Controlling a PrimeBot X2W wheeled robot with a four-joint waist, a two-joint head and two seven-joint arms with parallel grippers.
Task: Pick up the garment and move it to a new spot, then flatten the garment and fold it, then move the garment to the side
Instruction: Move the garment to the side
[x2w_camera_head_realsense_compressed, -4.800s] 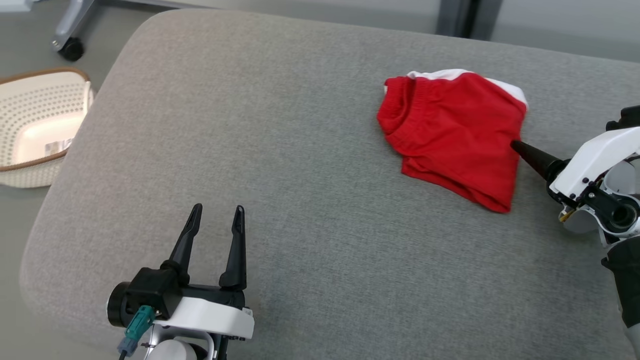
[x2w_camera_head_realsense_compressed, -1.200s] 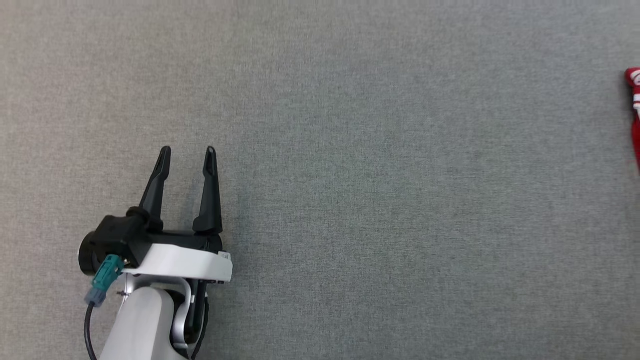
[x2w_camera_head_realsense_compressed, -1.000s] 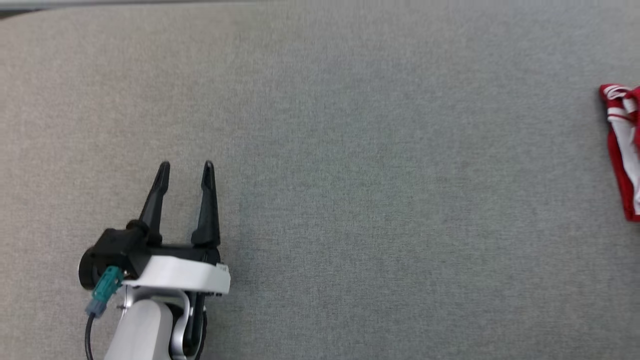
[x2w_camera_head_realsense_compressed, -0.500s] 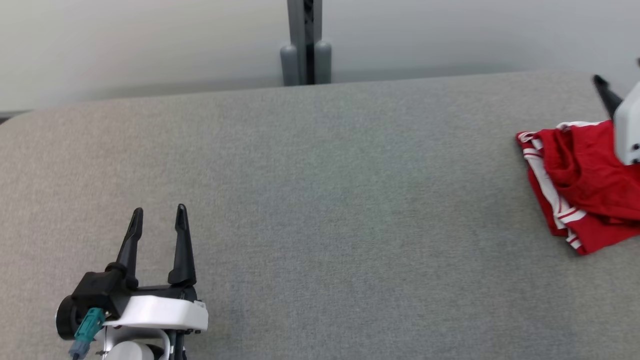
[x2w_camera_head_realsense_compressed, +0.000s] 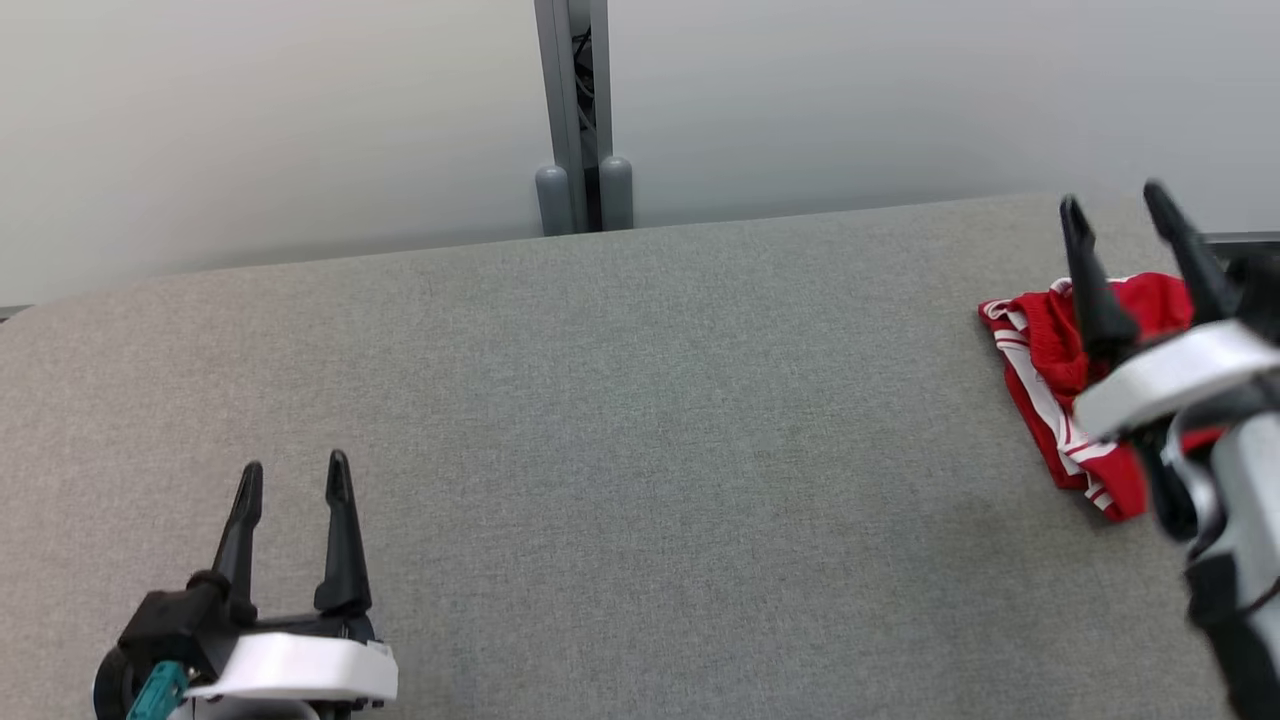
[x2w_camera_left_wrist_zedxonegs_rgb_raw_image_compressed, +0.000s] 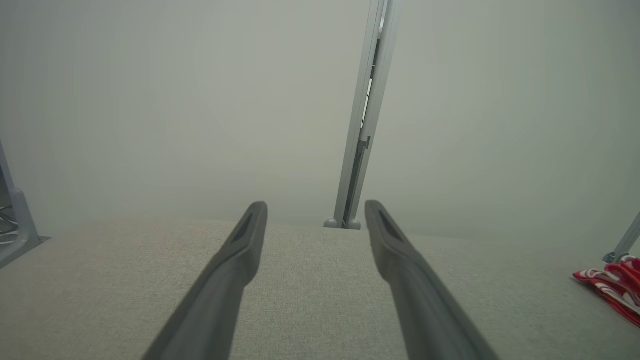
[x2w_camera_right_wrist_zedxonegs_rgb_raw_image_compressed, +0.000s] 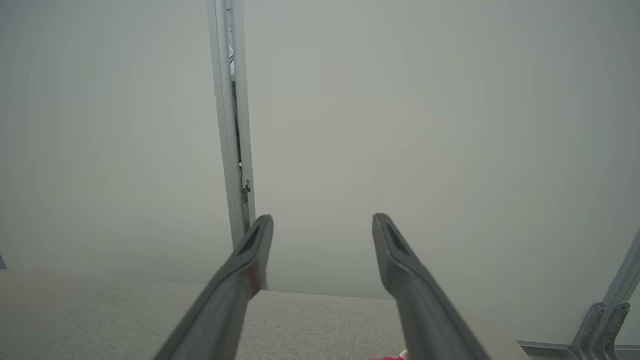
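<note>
The garment (x2w_camera_head_realsense_compressed: 1050, 350) is red with white stripes. It lies folded on the grey cushion (x2w_camera_head_realsense_compressed: 640, 420) at the far right, and its edge also appears at the right of the left wrist view (x2w_camera_left_wrist_zedxonegs_rgb_raw_image_compressed: 610, 285). My right gripper (x2w_camera_head_realsense_compressed: 1115, 205) hangs open above the garment, its fingers empty and pointing away over the back edge; a sliver of the garment (x2w_camera_right_wrist_zedxonegs_rgb_raw_image_compressed: 390, 357) peeks below them in the right wrist view. My left gripper (x2w_camera_head_realsense_compressed: 293, 478) stands open and empty over the cushion's front left, far from the garment.
A pale partition wall with a grey vertical post (x2w_camera_head_realsense_compressed: 578, 110) runs behind the cushion. The cushion's back edge lies just beyond the garment. A grey metal foot (x2w_camera_right_wrist_zedxonegs_rgb_raw_image_compressed: 600, 320) stands at the far right.
The head camera has tilted up and swung, bringing more of the wall into view. My right gripper has risen above the garment. The left gripper stays open.
</note>
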